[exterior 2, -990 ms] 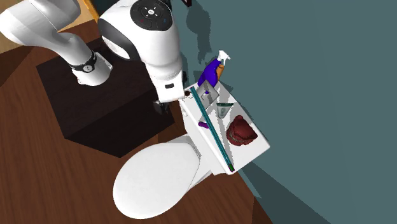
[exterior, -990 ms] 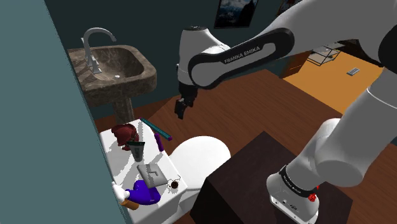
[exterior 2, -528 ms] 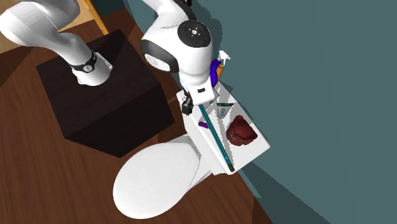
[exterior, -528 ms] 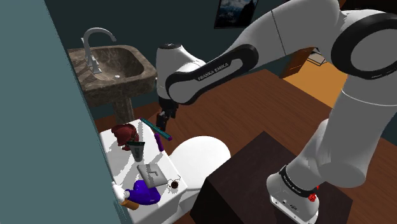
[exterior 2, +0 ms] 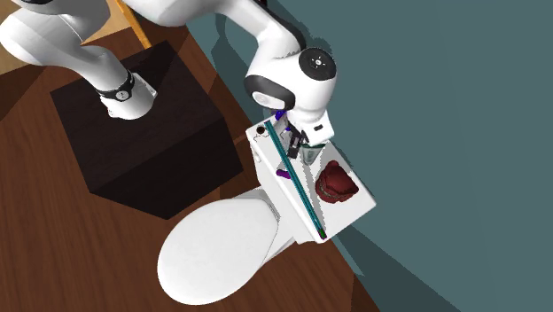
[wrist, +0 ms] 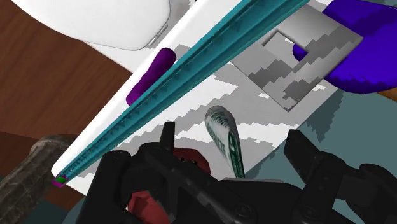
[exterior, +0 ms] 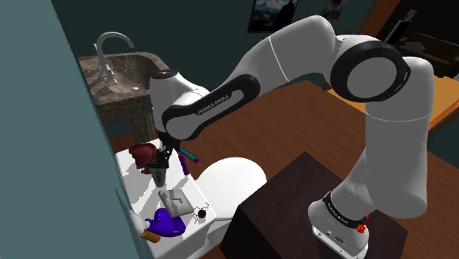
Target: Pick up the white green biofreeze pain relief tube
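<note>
Low in the right of the shoulder view sits the dark box point(exterior: 294, 199) that the white arm point(exterior: 294, 51) stands on. The arm goes up high, bends, and comes down toward the left. Next to the box is a white toilet point(exterior: 232, 176) on a brown wood floor point(exterior: 309, 118). Behind the seat is the flat white tank top point(exterior: 136, 182), and small things sit on it. At its near end, low in the frame, a purple spray bottle point(exterior: 168, 222) lies on its side. A tiny brown thing point(exterior: 201, 213) is just beside it. A bit further along lies a flat grey piece point(exterior: 175, 199). Then comes the tube point(exterior: 159, 176), near the middle of the tank top. It seems to stand on its thin end. In the wrist view it is white with green stripes. The black fingers point(wrist: 305, 159) hang right over it. They are apart, and the tube is between them, but neither one touches it. A long teal stick point(exterior: 190, 154) runs along the tank top on the seat side, and a short purple stick point(exterior: 184, 163) lies beside it. At the far end sits a dark red thing point(exterior: 143, 154). Further back, in the upper left, is a brown stone sink point(exterior: 140, 84) with a silver tap point(exterior: 109, 48). A blue-green wall point(exterior: 44, 147) fills the left side.
</note>
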Available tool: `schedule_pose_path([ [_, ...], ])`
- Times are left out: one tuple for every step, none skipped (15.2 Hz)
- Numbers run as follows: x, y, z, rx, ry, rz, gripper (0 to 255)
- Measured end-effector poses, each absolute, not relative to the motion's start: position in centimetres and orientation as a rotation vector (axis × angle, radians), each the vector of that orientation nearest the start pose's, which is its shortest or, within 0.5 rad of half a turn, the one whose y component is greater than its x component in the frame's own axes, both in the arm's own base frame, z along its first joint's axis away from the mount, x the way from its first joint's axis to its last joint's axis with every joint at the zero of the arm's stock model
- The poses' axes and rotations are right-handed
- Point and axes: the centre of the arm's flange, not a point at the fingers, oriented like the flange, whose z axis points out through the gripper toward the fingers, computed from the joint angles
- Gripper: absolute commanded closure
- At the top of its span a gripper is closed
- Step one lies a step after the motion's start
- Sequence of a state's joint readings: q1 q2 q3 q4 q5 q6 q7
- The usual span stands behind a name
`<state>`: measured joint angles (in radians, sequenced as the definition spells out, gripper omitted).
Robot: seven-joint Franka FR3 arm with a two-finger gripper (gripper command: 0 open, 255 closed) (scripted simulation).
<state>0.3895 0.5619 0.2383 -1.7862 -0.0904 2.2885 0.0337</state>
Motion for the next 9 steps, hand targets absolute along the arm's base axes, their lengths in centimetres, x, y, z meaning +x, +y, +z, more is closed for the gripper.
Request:
schedule_pose_path([
  [53.9,38.3,23.6,-2.94,-0.967,0.094,0],
  [54.0,38.9,23.2,-2.935,-0.977,0.096,0],
  [53.9,39.2,22.7,-2.933,-0.982,0.096,0],
  [54.0,39.3,22.3,-2.931,-0.984,0.096,0],
  [54.0,39.4,21.8,-2.931,-0.985,0.096,0],
  [54.0,39.4,21.2,-2.931,-0.986,0.096,0],
  [54.0,39.4,20.7,-2.931,-0.986,0.096,0],
  [54.1,39.5,20.3,-2.931,-0.986,0.097,0],
  [54.2,39.4,19.7,-2.93,-0.986,0.096,0],
])
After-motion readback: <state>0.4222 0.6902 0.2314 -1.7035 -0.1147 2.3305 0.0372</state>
